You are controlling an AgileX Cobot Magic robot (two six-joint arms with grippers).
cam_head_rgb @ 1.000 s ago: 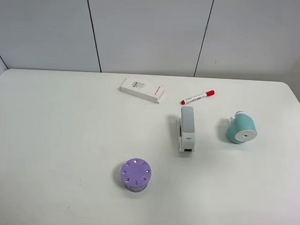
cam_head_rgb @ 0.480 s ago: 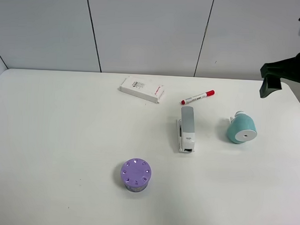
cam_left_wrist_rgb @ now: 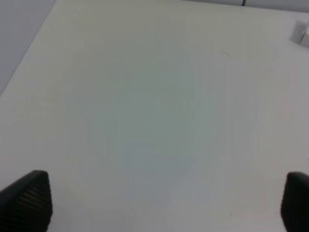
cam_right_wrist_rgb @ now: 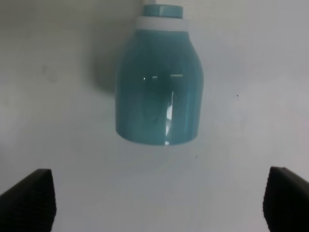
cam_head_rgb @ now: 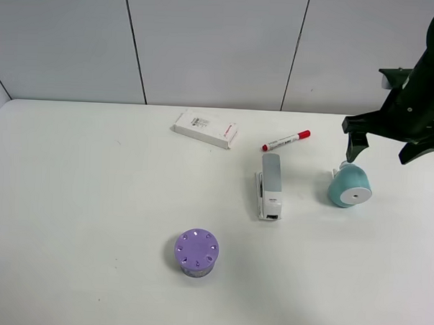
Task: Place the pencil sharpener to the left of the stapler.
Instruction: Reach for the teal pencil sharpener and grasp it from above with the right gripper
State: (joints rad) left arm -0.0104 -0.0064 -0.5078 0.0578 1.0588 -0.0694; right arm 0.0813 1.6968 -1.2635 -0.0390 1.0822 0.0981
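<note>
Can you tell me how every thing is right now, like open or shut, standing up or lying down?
stapler: shut, lying flat.
pencil sharpener: lying on its side, not held, right of the stapler.
marker: red cap on, lying down.
white box: lying flat, looks shut.
purple cylinder: standing, holes up.
right gripper: open, above the pencil sharpener.
left gripper: open, holding nothing.
</note>
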